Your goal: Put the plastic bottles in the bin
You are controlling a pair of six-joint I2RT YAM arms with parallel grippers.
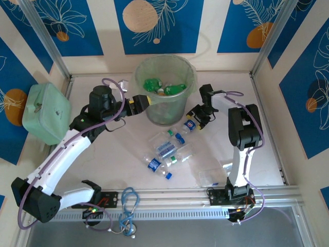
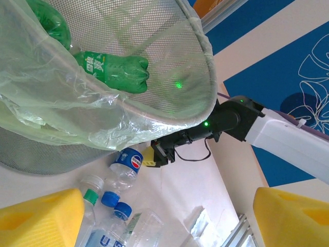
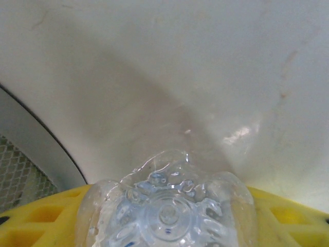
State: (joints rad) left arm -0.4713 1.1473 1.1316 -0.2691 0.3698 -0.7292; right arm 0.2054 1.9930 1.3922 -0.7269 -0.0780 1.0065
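The left tool (image 1: 142, 102) is released and holds nothing. It stands just beside the left wall of the bin (image 1: 177, 110), which is at the upper centre of the top view. Inside the bin lie green bottles (image 1: 172, 88). The right tool (image 1: 196, 122), to the right of the bin, is grasping a clear bottle (image 3: 167, 211) that lies on the surface (image 1: 257, 154). More bottles (image 1: 165, 150) lie in the centre, below the bin.
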